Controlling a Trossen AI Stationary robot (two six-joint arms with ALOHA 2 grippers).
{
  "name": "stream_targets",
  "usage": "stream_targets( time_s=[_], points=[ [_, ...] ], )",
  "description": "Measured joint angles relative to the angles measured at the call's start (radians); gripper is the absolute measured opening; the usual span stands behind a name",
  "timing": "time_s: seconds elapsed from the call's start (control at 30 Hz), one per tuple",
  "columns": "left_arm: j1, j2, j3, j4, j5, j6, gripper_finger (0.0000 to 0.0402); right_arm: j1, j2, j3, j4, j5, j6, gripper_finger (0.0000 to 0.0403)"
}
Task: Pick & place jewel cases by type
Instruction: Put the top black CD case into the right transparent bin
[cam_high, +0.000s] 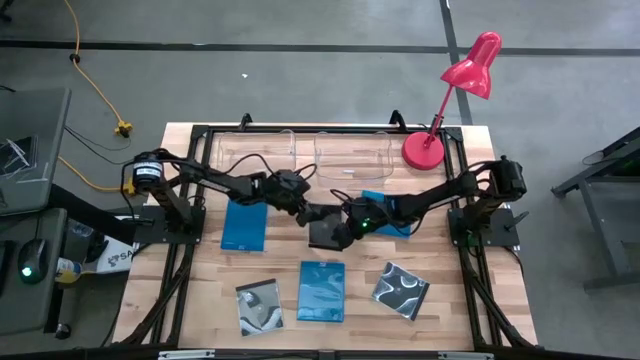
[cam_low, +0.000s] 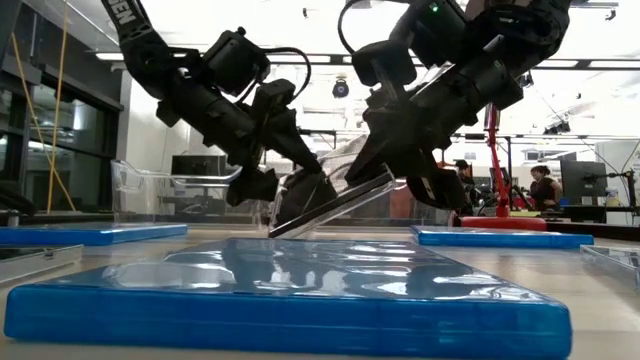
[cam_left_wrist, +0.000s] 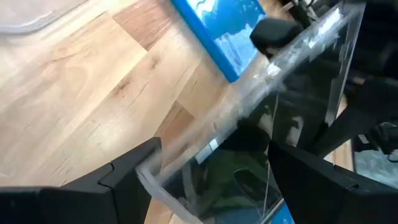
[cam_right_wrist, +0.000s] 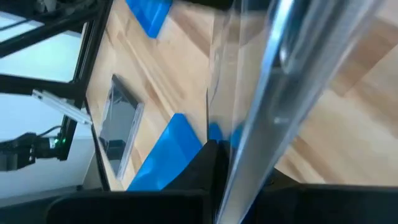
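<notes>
step: handover of black jewel case | my right gripper clenched on its edge, case tilted above bench, just behind middle blue case | my left gripper spread around other edge; back it away while right keeps the case

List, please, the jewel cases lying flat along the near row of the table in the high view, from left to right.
Swirl-cover case → blue case → second swirl-cover case.
</notes>
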Motion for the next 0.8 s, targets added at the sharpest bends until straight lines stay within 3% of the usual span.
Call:
stream_targets(
  time_s=[0.4,0.6,0.8],
  points=[
    [0.024,-0.003,0.002,0.103,0.046,0.007,0.0292,0.032,-0.103,-0.002,-0.035,0.013,0.011,0.0016],
    [0.025,-0.001,0.001,0.261,0.057,-0.002,0.0292,0.047,-0.14,-0.002,-0.095,0.011,-0.005,0.0016],
    [0.055,-0.006,0.064,0.373,0.143,-0.002,0.0292,0.067,-0.136,0.002,-0.111,0.036,-0.011,0.0016]
  ],
)
